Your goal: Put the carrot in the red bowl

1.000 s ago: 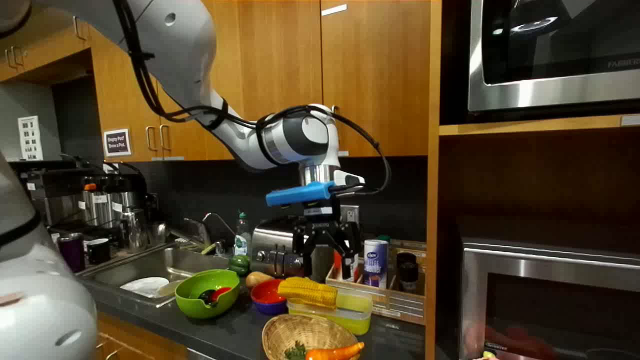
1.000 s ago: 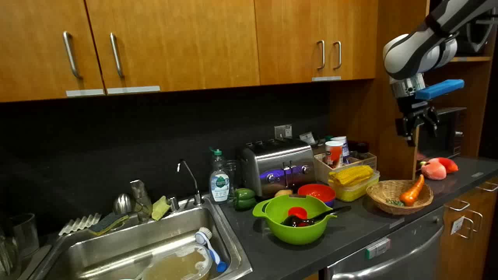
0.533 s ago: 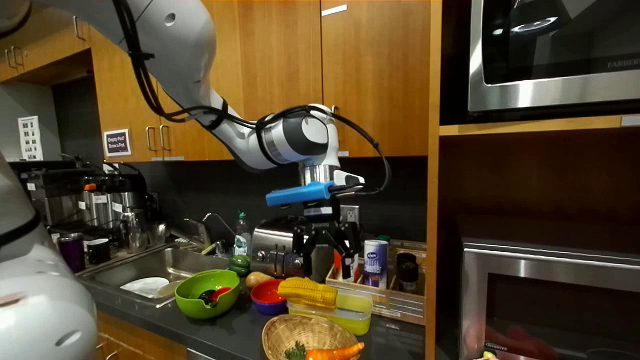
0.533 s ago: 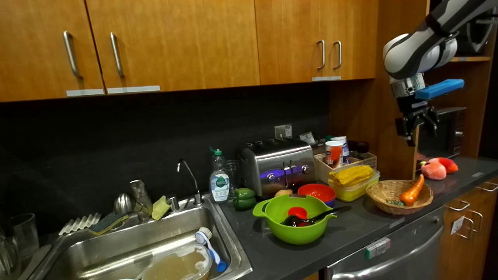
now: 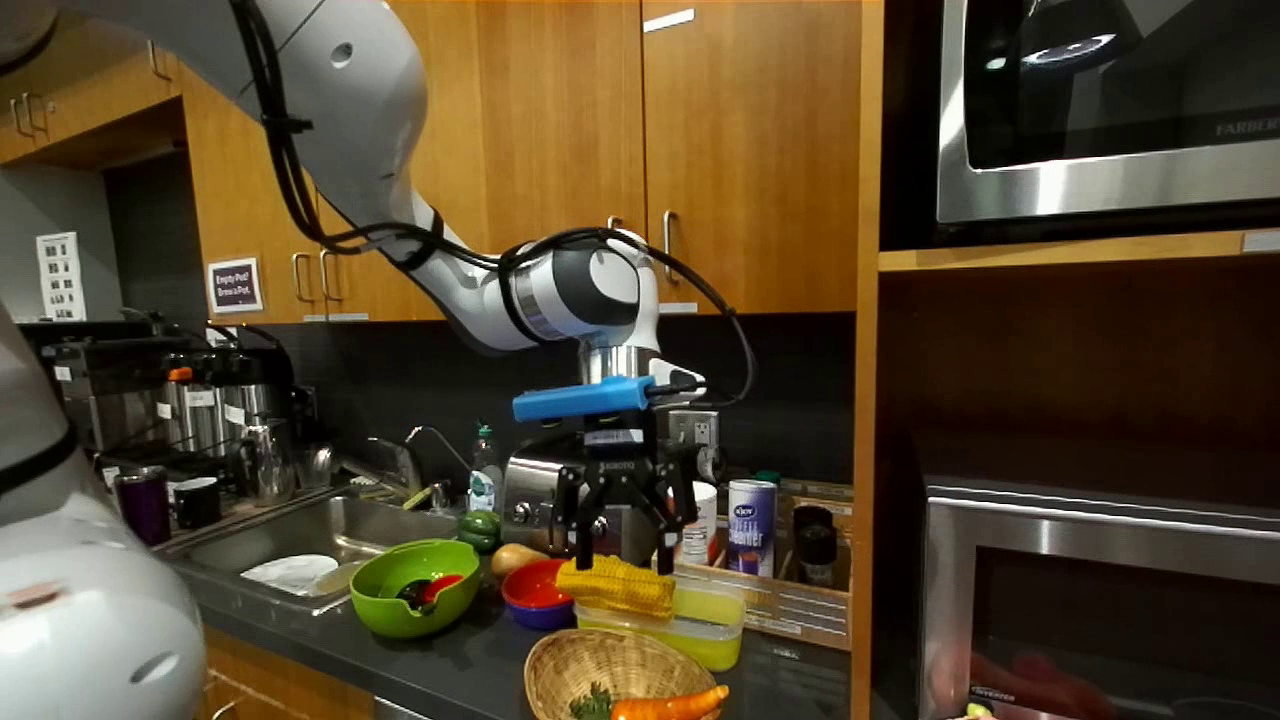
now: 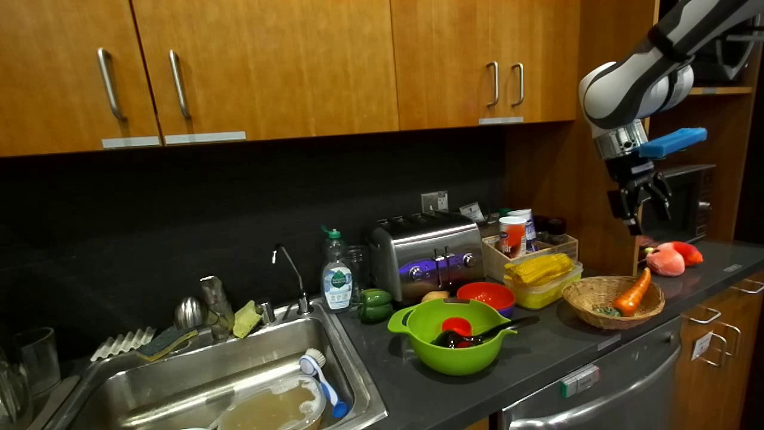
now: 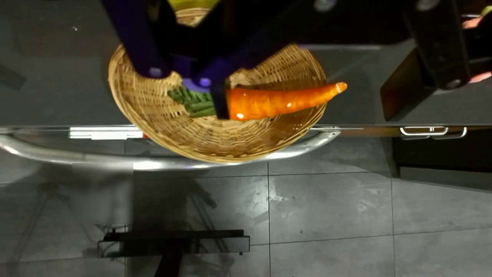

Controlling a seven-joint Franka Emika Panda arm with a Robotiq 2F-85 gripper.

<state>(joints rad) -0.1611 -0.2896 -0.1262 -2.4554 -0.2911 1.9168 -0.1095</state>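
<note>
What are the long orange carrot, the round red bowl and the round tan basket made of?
The long orange carrot: maybe glossy plastic, from the bright highlights, but I can't be sure.
The round red bowl: probably smooth plastic, from its even colour and tiny glints.
The round tan basket: most likely wicker, rough-looking, because woven strips show.

A kitchen, with metal sink (image 6: 179,382), toaster (image 6: 421,254), wooden wall cabinets (image 6: 262,65), dark counter (image 6: 537,352) and microwave (image 5: 1110,110) on a shelf (image 5: 1060,250).
</note>
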